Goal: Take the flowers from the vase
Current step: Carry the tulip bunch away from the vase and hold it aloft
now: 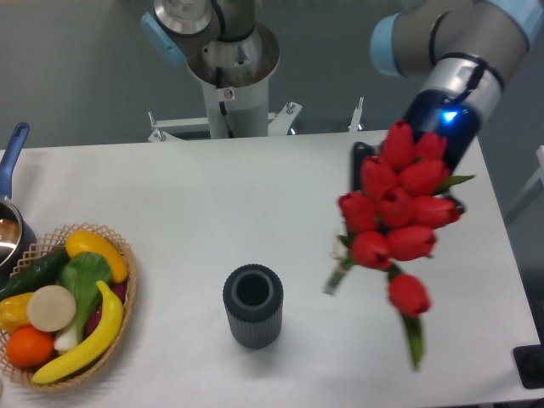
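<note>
Red tulip bunch (395, 217) with green stems, grasped by the mostly hidden hand (408, 191), right of the empty dark ribbed cylindrical vase (252, 306).

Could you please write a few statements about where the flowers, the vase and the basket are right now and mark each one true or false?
1. The flowers are completely out of the vase. True.
2. The vase has tipped onto its side. False: it stands upright with its round mouth facing up.
3. The flowers hang in the air to the right of the vase in the picture. True.
4. The basket of fruit and vegetables sits at the right edge of the table. False: it is at the left edge.
5. The end effector is plainly open and empty. False: the flowers hide most of it, and the bunch is lifted along with it.
</note>
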Controlling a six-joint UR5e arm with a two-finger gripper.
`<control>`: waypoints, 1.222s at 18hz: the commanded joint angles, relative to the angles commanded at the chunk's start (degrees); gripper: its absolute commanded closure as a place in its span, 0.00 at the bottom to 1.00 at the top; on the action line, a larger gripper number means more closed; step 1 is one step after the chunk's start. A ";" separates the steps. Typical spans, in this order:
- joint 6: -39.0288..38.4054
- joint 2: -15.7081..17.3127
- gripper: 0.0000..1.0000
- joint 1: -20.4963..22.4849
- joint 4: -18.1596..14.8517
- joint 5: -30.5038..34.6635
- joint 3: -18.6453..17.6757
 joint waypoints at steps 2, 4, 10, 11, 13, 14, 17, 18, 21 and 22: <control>1.92 0.00 0.87 0.09 -0.17 3.78 -0.26; 5.52 0.17 0.87 0.00 -0.26 8.96 -1.22; 10.20 1.67 0.86 -0.43 -0.44 24.69 -6.14; 10.28 1.76 0.86 -0.61 -0.44 26.72 -6.76; 10.28 1.84 0.86 -1.31 -1.40 31.63 -7.82; 10.28 1.76 0.86 -2.10 -2.54 34.70 -8.00; 12.47 1.06 0.85 -3.68 -6.05 44.46 -8.52; 14.40 0.88 0.85 -4.21 -7.89 47.36 -8.52; 17.84 0.79 0.81 -5.18 -14.05 53.80 -8.26; 18.45 0.36 0.81 -5.62 -14.50 54.94 -8.09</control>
